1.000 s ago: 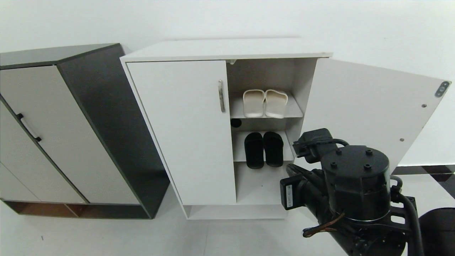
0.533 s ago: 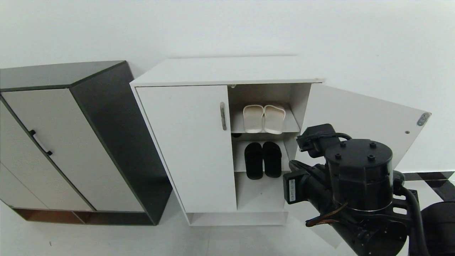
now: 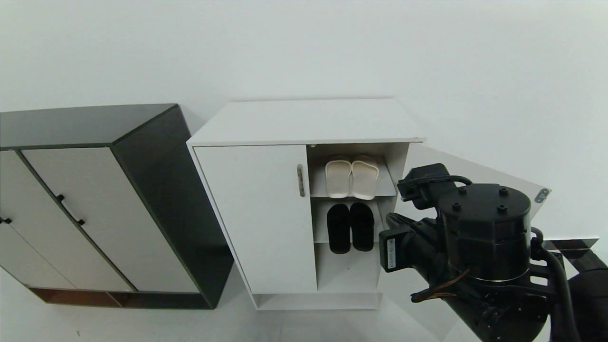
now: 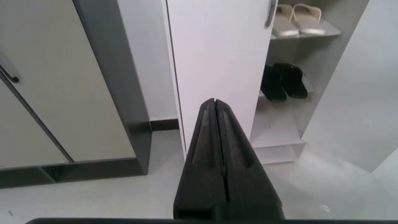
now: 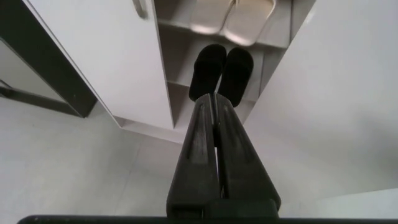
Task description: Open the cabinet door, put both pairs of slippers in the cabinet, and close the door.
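The white cabinet [image 3: 304, 121] stands with its left door [image 3: 256, 213] closed and its right door [image 3: 479, 178] swung wide open. A pair of white slippers [image 3: 351, 178] lies on the upper shelf, and a pair of black slippers [image 3: 350, 228] on the shelf below. My left gripper [image 4: 214, 102] is shut on nothing, held in front of the closed door [image 4: 217, 56], well back from the cabinet. My right gripper [image 5: 214, 98] is also shut and empty, off the open compartment, with the black slippers [image 5: 221, 71] beyond its tips and the open door [image 5: 336, 93] beside it.
A dark cabinet [image 3: 95, 199] with light doors stands close to the white cabinet's left side. The bottom compartment [image 3: 346, 270] of the white cabinet holds nothing. Pale floor [image 3: 166, 325] lies in front of both cabinets.
The head camera has pulled back, so both cabinets look smaller and lower in the picture. The slippers and the open door have kept their places.
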### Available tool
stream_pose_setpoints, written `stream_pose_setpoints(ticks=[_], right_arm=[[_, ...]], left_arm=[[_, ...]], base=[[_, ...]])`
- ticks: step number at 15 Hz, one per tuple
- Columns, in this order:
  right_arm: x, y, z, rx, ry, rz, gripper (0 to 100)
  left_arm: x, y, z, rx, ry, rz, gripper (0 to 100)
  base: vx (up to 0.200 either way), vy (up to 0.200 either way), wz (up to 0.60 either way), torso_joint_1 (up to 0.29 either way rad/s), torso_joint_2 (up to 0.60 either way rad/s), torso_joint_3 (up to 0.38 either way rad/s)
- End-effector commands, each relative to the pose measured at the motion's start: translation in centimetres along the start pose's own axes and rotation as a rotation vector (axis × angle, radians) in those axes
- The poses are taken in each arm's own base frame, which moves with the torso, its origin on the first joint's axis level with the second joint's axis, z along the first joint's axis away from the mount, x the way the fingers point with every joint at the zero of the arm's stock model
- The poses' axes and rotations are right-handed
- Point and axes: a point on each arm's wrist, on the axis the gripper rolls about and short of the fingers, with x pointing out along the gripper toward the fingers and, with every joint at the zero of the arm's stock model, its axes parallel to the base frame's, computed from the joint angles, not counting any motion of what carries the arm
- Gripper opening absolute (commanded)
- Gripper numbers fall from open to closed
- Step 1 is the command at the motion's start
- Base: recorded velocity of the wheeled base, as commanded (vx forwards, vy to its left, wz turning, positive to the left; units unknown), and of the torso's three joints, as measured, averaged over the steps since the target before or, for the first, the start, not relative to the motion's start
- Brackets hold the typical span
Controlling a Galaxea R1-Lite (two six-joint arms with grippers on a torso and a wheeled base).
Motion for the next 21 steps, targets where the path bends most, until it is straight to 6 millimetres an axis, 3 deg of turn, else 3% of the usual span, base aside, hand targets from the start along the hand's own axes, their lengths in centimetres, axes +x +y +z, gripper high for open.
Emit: stream_pose_setpoints(ticks=[1, 13, 21], right_arm=[[-0.05, -0.02, 0.07, 0.002, -0.003, 0.002, 0], [-0.15, -0.09, 0.15, 0.006, -0.005, 0.002, 0], [0.32, -0.45, -0.18, 0.012, -0.008, -0.014, 0]], left_arm=[[0.0, 0.0, 0.0, 0.0, 0.0, -0.001, 0], [0.0, 0.0, 0.0, 0.0, 0.0, -0.001, 0], [0.01, 0.0, 0.0, -0.002, 0.001, -0.001, 0]], base=[[0.0, 0.0, 0.0, 0.198, -0.52, -0.305], [0.0, 0.0, 0.0, 0.239, -0.56, -0.321], [0.0, 0.0, 0.0, 0.136, -0.3, -0.161]])
